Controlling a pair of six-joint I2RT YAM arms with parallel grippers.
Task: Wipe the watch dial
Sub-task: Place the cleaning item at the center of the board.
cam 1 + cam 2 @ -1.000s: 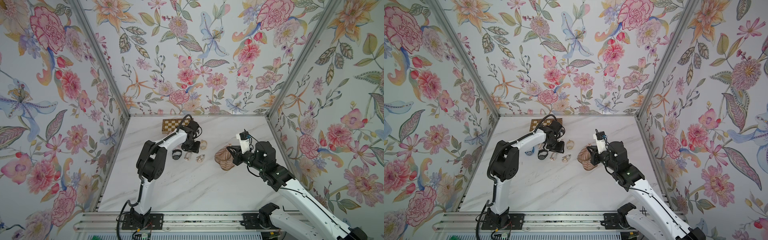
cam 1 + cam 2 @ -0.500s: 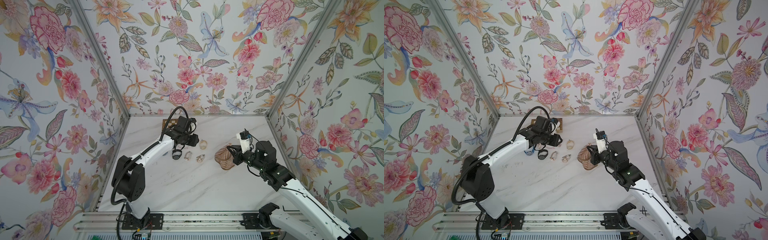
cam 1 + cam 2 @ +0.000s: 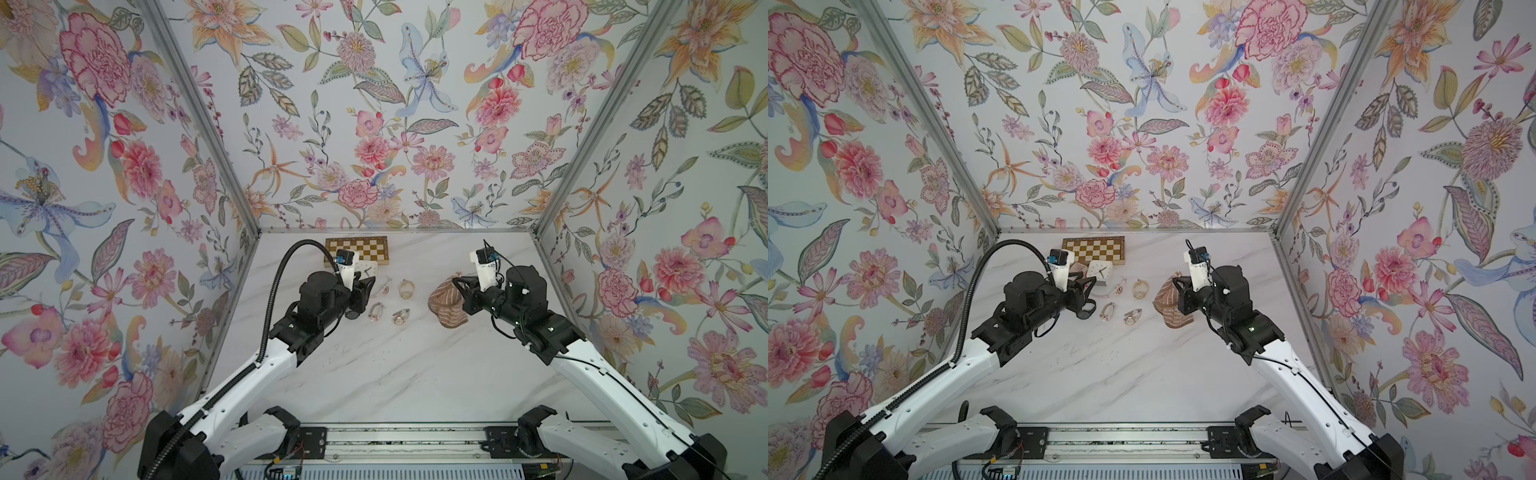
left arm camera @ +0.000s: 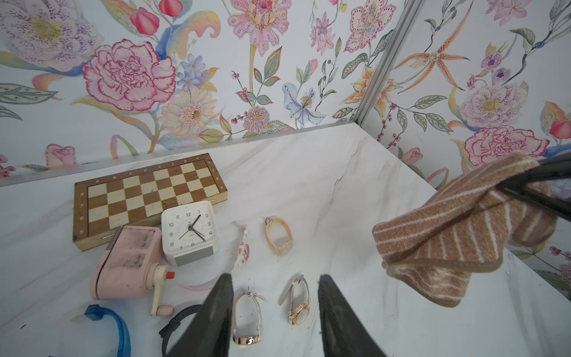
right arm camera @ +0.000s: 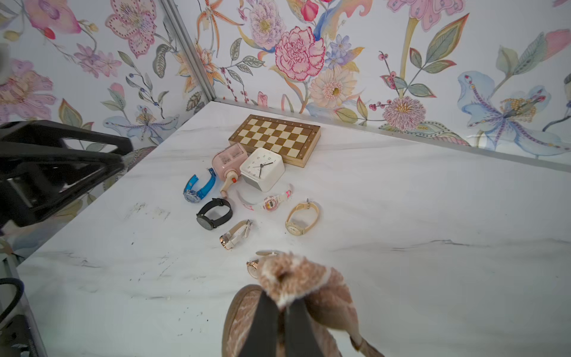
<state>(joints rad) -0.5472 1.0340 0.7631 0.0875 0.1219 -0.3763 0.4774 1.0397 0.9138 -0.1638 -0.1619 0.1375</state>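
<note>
In both top views the right gripper (image 3: 459,286) is clamped on a striped cloth (image 3: 446,307) right of centre, with the watches (image 3: 401,316) lying mid-frame on the table (image 3: 395,374). In the left wrist view the left gripper (image 4: 275,278), jaws apart and empty, hangs over two rose-gold watches (image 4: 298,304) at lower centre. The right wrist view shows the cloth bunched at the bottom edge, and the wiping appears not yet begun.

A chessboard (image 3: 357,249) lies at the back of the table (image 3: 395,374), with a clock (image 4: 188,231) just before it and a crank sharpener (image 4: 126,265) touching the clock's left side. Several watches (image 5: 213,213) lie clustered before these. A cloth (image 3: 446,307) hangs above the table to their right.
</note>
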